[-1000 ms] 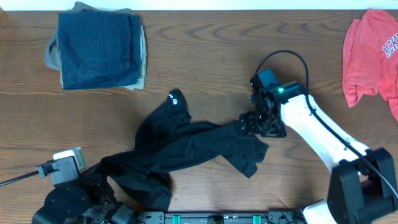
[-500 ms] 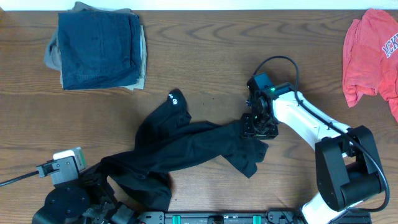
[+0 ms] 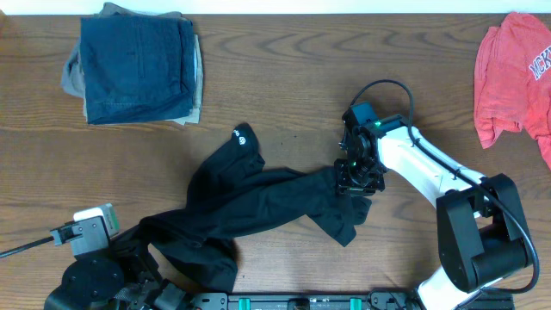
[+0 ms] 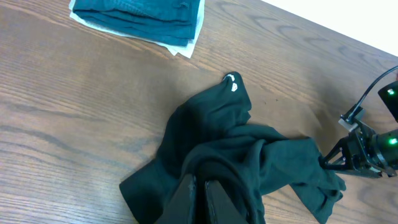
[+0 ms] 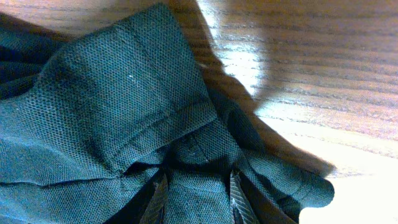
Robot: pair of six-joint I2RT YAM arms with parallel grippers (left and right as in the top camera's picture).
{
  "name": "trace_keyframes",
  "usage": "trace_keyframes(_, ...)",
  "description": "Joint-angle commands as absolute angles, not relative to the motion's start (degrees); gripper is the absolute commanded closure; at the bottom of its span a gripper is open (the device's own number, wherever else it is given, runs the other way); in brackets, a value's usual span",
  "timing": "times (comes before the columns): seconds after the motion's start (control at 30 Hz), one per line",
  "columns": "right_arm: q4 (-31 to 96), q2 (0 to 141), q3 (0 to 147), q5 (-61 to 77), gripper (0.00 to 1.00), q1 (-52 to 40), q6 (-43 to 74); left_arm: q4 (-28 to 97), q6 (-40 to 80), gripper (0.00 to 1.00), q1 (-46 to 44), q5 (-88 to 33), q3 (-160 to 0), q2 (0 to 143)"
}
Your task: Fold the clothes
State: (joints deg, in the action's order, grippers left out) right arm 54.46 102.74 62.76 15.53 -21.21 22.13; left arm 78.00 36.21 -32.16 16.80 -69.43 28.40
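Observation:
The clothes point(image 3: 258, 202) are one black garment lying crumpled across the middle of the table, with a small white logo at its upper tip. My left gripper point(image 4: 200, 180) sits at the garment's lower-left end. Its fingers are pressed together on a fold of the fabric, which drapes over them. In the overhead view that gripper is mostly in view at the lower left. My right gripper point(image 3: 353, 182) points down on the garment's right end. In the right wrist view the black mesh fabric point(image 5: 124, 112) bunches between the right gripper's point(image 5: 196, 180) two fingers.
A folded dark-blue denim and pale blue-grey stack point(image 3: 138, 65) lies at the back left. A red shirt point(image 3: 516, 73) with white lettering lies at the back right edge. The right arm's black cable loops above its wrist.
The right arm has drawn in toward the garment's right end, and its jaws are closing onto the fabric. The left arm and the rest of the garment have not moved.

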Motion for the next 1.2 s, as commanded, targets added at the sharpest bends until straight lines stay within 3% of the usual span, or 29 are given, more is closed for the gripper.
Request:
trace_keyframes(0.0,54.6,103.4,62.6,15.0,0.69,-20.9,24.4,78.0,36.5,0.94,-32.2,17.2,-69.1,28.5)
trace_keyframes(0.63,57.5,103.1,64.3,13.4,0.99,-19.3,24.2,78.0,36.5,0.94,-32.2,17.2,-69.1,28.5)
trace_keyframes(1.17,69.6,92.4,77.0,10.4,0.99,-11.5,22.0,67.1,32.2,0.94,-32.2,10.3,-69.6,29.2)
